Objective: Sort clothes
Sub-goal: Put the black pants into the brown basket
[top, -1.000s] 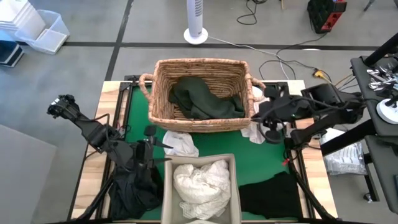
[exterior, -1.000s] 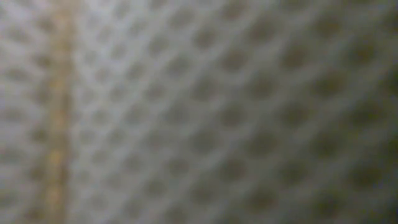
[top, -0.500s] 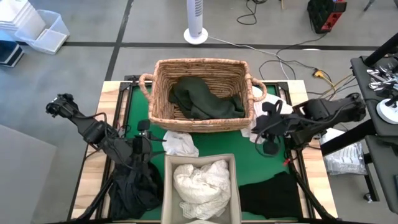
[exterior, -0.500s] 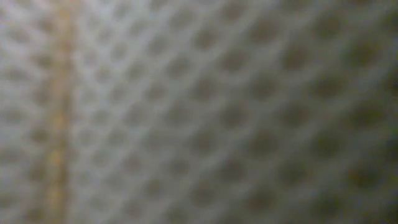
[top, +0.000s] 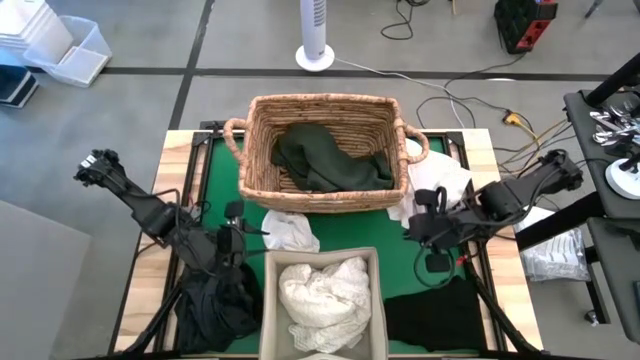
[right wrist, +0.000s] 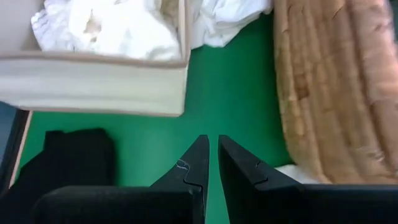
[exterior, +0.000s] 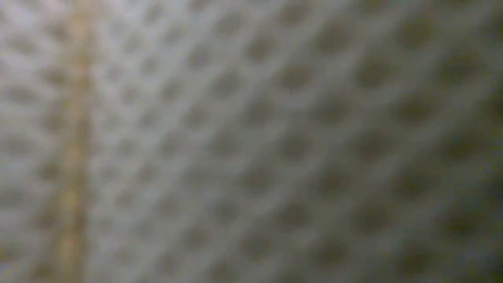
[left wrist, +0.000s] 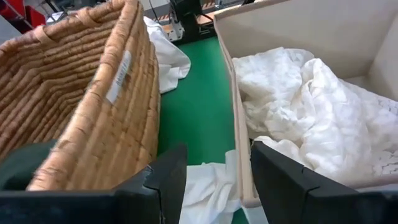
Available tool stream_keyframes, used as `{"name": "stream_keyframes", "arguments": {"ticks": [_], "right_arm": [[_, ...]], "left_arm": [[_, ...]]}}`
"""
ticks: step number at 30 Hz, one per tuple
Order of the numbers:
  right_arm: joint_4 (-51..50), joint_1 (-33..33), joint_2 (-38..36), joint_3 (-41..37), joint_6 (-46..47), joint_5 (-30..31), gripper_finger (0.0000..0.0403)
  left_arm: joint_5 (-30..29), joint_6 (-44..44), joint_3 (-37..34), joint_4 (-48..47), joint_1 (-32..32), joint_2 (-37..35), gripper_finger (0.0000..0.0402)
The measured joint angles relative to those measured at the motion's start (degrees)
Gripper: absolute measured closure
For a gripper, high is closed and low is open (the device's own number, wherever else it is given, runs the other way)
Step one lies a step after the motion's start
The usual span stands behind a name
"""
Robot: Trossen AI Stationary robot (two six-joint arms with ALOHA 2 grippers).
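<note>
Right gripper (top: 428, 236) has swung back from the white garment (top: 438, 178) at the worktop's right edge, jaws pressed together on nothing, so we read that piece as still unsorted; left gripper (top: 237, 232) jaws spread over the white shirt (top: 288, 232) beside the bin.

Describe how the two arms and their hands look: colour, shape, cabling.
Both arms are dark, nearly black, built of jointed segments with bulky housings at the joints. The left hand and the right hand each end in two flat, matte black fingers with stepped, angular inner edges. Thin black cables run along the left arm in the high view. No markings are legible.
</note>
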Motion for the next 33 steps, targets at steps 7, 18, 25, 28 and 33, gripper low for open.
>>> {"name": "stream_keyframes", "arguments": {"ticks": [7,18,25,28,33], "right_arm": [[-0.46,1.6,0.0,-2.55,6.03,-7.26,0.0376],[-0.47,3.17,0.0,-5.57,8.61,-8.25,0.0376],[-0.39,3.17,0.0,-7.76,8.96,-8.75,0.0374],[-0.41,3.17,0.0,-9.04,8.96,-8.75,0.0371],[-0.41,3.17,0.0,-11.77,9.13,-8.75,0.0354]], "left_arm": [[-1.46,-2.42,-1.16,0.26,-1.67,0.85,0.0245],[-3.58,-4.35,-1.92,-1.4,-2.85,0.59,0.0245],[-4.54,-6.6,-3.23,-1.82,-2.83,0.59,0.0244],[-4.59,-7.62,-3.23,-1.93,-2.83,0.59,0.0244],[-5.61,-7.67,-3.23,-2.79,-2.83,0.52,0.0244]]}}
